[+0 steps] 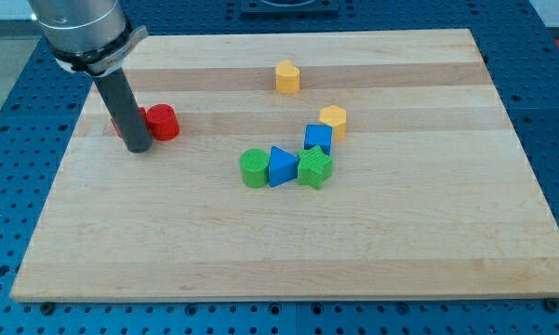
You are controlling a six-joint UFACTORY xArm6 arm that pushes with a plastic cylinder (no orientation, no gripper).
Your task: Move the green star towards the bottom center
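Observation:
The green star (314, 167) lies near the board's middle, at the right end of a short row. It touches a blue triangle (282, 167) on its left and a blue cube (318, 139) just above it. A green round block (254, 168) sits left of the triangle. My tip (138, 147) rests on the board at the view's left, far from the star, right beside a red block (163, 122) and in front of another red block (128, 122) partly hidden by the rod.
A yellow hexagon-like block (333, 119) sits above-right of the blue cube. Another yellow block (287, 76) stands nearer the view's top. The wooden board (288, 251) lies on a blue perforated table (9, 186).

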